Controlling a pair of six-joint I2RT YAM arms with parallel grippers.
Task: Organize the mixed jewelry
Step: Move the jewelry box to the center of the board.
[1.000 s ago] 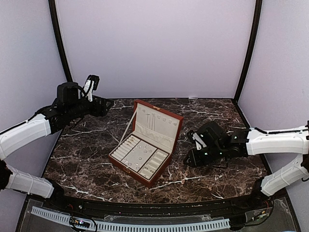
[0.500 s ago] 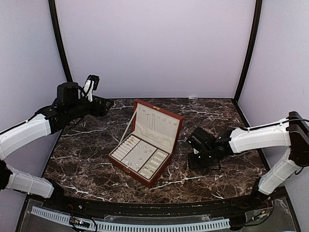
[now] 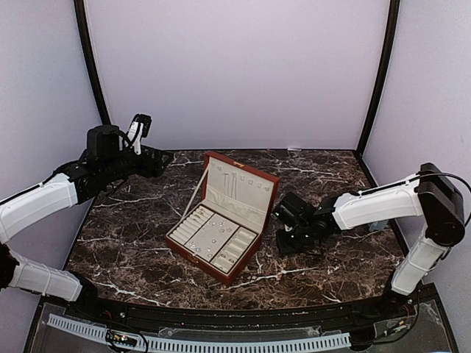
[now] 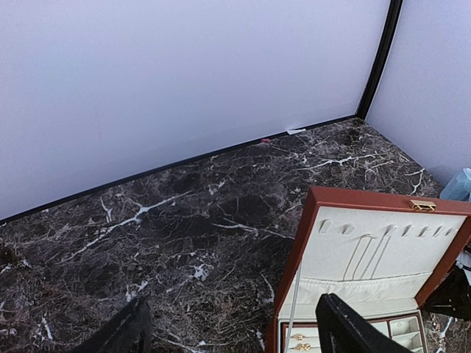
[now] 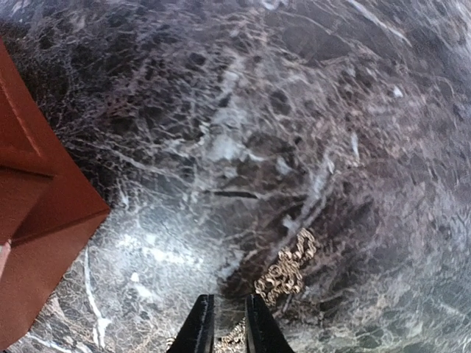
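Top view, box: The reddish-brown box [image 3: 223, 272] stands open in the middle of the table [image 3: 125, 235] with its lid upright.
Top view, jewelry: Small pale pieces [image 3: 210, 234] lie scattered across the cream compartments of the base.
Top view, left gripper [image 3: 138, 125]: It is raised at the back left, well apart from the box.
Top view, right gripper [image 3: 283, 237]: It is low over the table, just beside the box's right side. You cannot read its jaws from here.
Left wrist view, left gripper [image 4: 234, 316]: It is released, with the fingers spread wide and nothing between them.
Left wrist view, lid [image 4: 331, 257]: Thin chains hang against the cream lining.
Right wrist view, chain [image 5: 287, 268]: A fine gold-coloured chain lies bunched on the bare table near the box corner. Its near end runs into the gap between the fingers.
Right wrist view, right gripper [image 5: 228, 331]: The fingers are drawn close about a few links. You cannot tell whether they are truly clenched on them.
Handling, judged: The chain is very light, limp and slippery, and likely to tangle or snag. Take hold at the bunched mass, not at a single strand.
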